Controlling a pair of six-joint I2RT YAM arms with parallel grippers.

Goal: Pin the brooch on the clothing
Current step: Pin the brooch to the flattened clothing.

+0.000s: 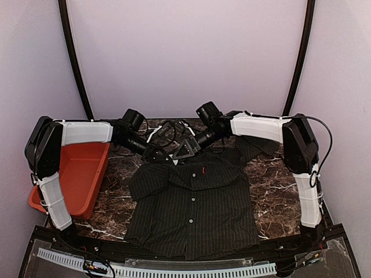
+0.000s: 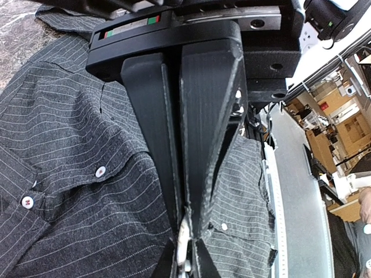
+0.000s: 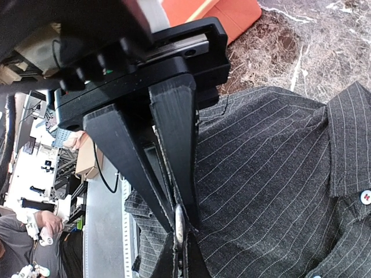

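Left end effector (image 2: 184, 220) and right end effector (image 3: 177, 214): both pressed together, meeting tip to tip on a small pale metal piece I take to be the brooch (image 3: 179, 223), held over the collar (image 1: 186, 167) of the clothing (image 1: 194, 208), which lies flat, front up, on the marbled surface (image 1: 272, 174). Handling, as I judge it: one pinch firm on the body, the other working the pin, then down onto single-layer chest cloth near the red tag (image 1: 203, 170), clear of doubled collar and white buttons (image 2: 101, 171). Also present: orange bin (image 1: 81, 171), well to the left, no obstacle; my own fingertips crowd and hide the pin.
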